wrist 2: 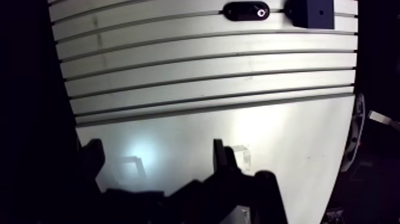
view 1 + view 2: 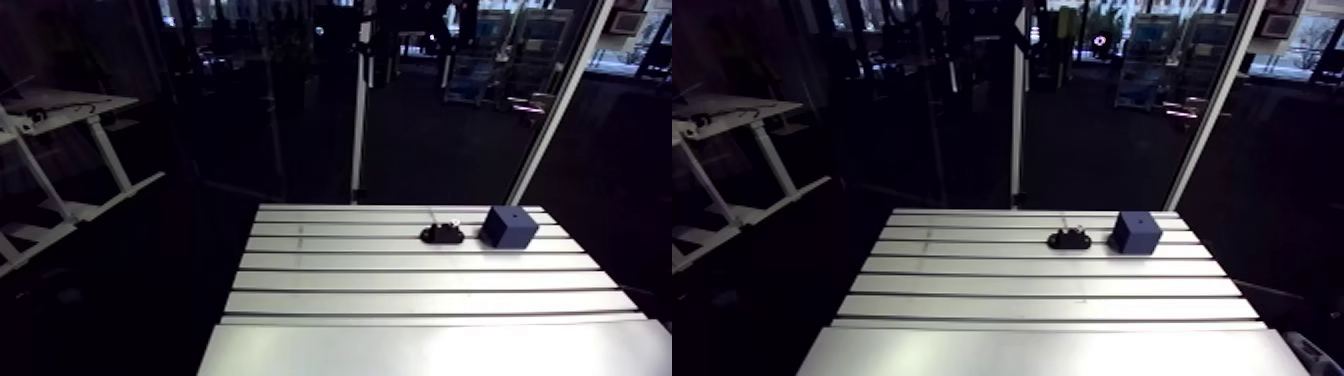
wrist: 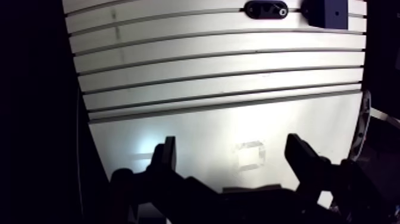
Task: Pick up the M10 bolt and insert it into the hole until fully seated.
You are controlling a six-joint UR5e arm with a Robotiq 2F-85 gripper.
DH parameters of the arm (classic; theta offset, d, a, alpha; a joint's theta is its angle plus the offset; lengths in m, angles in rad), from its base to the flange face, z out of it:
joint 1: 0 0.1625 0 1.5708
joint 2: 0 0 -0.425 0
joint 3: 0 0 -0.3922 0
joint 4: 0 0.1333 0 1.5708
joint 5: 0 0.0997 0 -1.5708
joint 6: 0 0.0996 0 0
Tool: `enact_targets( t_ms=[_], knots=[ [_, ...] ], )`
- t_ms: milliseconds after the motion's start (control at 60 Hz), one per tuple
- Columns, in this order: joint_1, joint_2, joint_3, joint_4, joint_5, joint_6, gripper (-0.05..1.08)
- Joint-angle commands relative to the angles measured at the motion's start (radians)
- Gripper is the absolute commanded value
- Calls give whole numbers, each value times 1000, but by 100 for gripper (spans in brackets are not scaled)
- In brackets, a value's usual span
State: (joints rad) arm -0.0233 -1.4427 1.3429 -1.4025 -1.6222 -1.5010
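Hovering above table's (image 3: 208, 77) near end, held gripper (image 3: 232, 143) fingers wide apart and empty, likely readied for reaching. Spotted M10 bolt (image 1: 260, 11) far ahead at one o'clock, seated in black holder (image 1: 240, 10), probably for easy grasping; blue block (image 1: 309, 15) with hole (image 1: 322, 10) just at its three o'clock.

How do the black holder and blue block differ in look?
The black holder is low, flat and rounded; the blue block is a taller cube. The holder carries a small bright piece; the block's top shows a small dark hole. Both sit side by side on the table.
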Motion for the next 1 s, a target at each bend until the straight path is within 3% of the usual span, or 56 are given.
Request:
enact_targets(
  t_ms=[17, 833, 1000],
  knots=[
    [26, 14, -8, -2, 38, -12, 1],
    [16, 14, 3, -6, 34, -17, 1],
    [8, 12, 15, -8, 32, -99, 1]
  ],
)
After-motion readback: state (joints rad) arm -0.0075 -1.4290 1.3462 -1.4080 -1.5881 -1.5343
